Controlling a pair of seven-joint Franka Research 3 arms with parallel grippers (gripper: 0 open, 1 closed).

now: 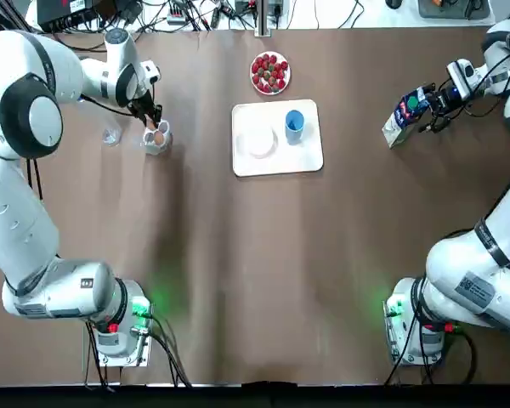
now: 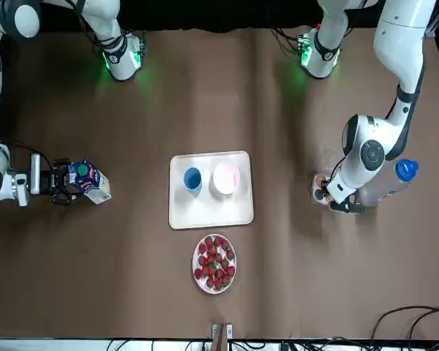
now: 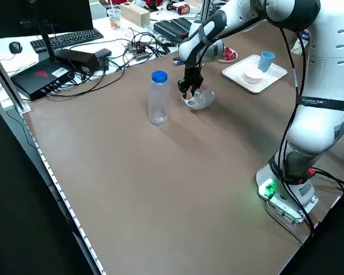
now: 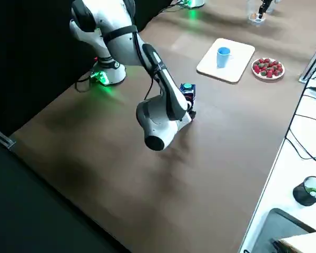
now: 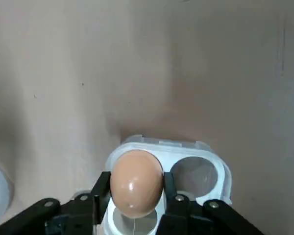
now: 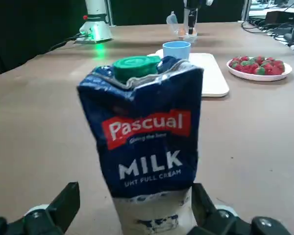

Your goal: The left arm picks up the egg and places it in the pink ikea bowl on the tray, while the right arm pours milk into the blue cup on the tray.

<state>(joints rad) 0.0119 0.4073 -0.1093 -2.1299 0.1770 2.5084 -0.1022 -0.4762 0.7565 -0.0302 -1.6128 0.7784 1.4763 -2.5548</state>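
Observation:
A brown egg (image 5: 135, 181) sits in a clear egg holder (image 5: 211, 169) at the table's far left. My left gripper (image 1: 154, 121) is down over the holder, its fingers (image 5: 101, 190) pressed to both sides of the egg. A blue milk carton (image 6: 147, 142) with a green cap stands upright at the far right (image 1: 405, 115). My right gripper (image 1: 425, 107) is open, one finger on either side of the carton's base without touching it. The white tray (image 1: 308, 158) in the middle holds the pink bowl (image 1: 260, 142) and the blue cup (image 1: 294, 123).
A plate of strawberries (image 1: 270, 73) lies just behind the tray. A clear bottle with a blue cap (image 3: 159, 97) stands next to the egg holder, on its outer side. Cables and equipment line the table's far edge.

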